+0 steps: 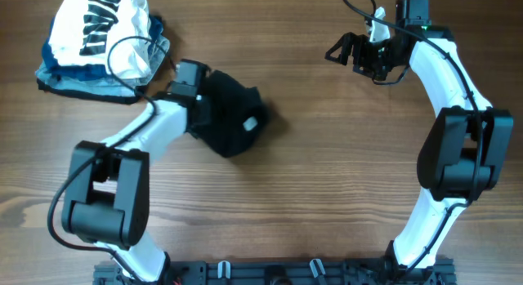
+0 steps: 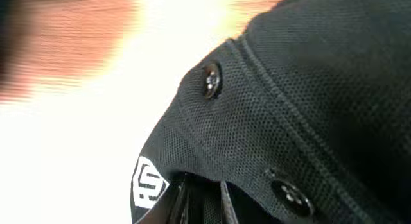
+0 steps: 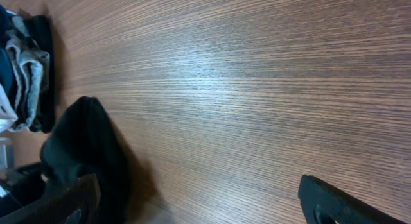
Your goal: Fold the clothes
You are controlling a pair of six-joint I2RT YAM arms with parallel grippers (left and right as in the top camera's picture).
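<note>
My left pincer (image 2: 202, 199) is almost closed on a fold of the black shirt (image 1: 233, 122), crumpled left of centre on the worktop (image 1: 327, 154), probably to lift and spread it. My right pincer (image 1: 347, 56) hangs wide open and empty, far right. I can't read the shirt's white logo (image 2: 149, 182).
</note>
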